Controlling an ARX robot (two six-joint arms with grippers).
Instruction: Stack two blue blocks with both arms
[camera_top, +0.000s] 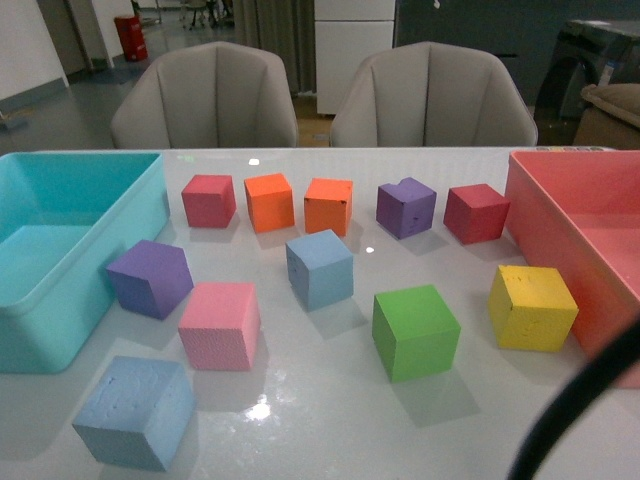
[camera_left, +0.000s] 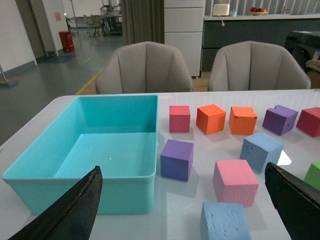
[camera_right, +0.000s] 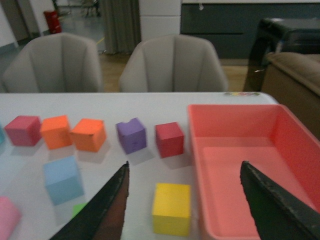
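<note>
Nothing of the stacking is done yet, as far as the pictures show. Both blue blocks sit flat on the white table (camera_top: 300, 430), well apart from each other. The near blue block (camera_top: 135, 412) lies at the near left, just in front of the pink cube (camera_top: 220, 325) and near the turquoise bin (camera_top: 60, 300). The far blue block (camera_top: 320, 268) rests toward the middle of the table, between the purple cube (camera_top: 150, 278) on its left and the green cube (camera_top: 415, 330) nearer and to its right. The left gripper (camera_left: 182, 169) hangs above the table with its fingers spread wide and nothing between them. The right gripper (camera_right: 185, 167) is likewise wide open and empty, over the right side by the red bin (camera_right: 280, 130). Everything is left to do: each arm probably has to reach and close on a block, then one block has to be set squarely on the other.
</note>
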